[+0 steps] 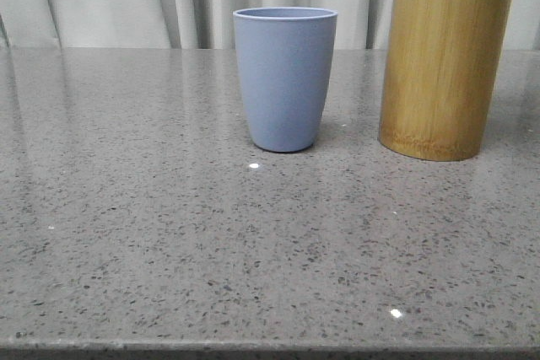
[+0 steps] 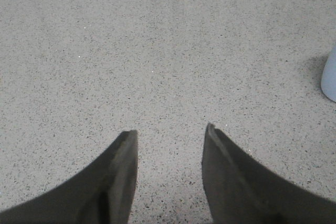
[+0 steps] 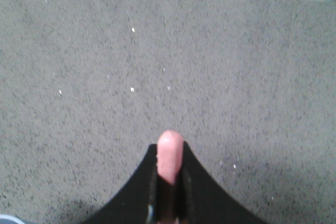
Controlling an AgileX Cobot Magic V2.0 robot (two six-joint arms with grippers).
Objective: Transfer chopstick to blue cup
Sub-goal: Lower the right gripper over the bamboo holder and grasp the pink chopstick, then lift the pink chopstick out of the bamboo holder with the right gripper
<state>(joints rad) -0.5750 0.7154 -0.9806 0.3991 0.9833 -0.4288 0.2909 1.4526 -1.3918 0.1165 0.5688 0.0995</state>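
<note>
The right gripper (image 3: 170,174) has its dark fingers (image 3: 197,192) pressed together on the pale pink chopstick (image 3: 170,156), whose rounded end pokes out beyond the tips above the speckled grey table (image 3: 79,103). The left gripper (image 2: 170,136) hangs over bare table with its jaws apart, holding nothing. In the front view, the blue cup (image 1: 284,77) stands upright mid-table, the bamboo holder (image 1: 445,65) to its right, apart. A pink sliver at that holder's rim is probably the chopstick.
</note>
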